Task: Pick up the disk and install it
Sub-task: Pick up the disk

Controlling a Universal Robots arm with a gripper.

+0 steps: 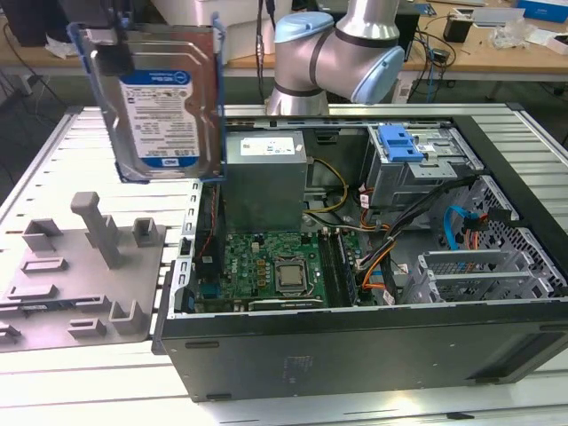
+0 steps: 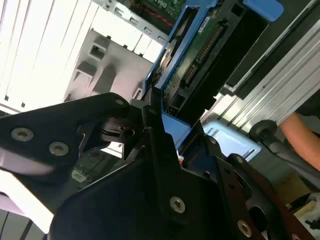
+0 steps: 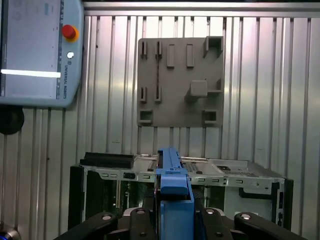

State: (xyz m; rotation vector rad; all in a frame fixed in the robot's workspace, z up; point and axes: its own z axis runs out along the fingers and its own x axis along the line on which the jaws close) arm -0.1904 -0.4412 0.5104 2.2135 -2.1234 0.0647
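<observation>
The hand (image 3: 173,214) is closed on the disk (image 1: 164,102), its black fingers (image 2: 152,117) clamping the blue caddy rail at one end. In the exterior view the disk hangs upright in the air below the hand, label facing the camera, above the slatted desk (image 1: 40,182). It sits over the gap between the grey fixture (image 1: 84,266) and the open computer case (image 1: 355,355), clear of both. In the first wrist view the disk's blue edge (image 3: 172,180) runs straight out from between the fingers.
</observation>
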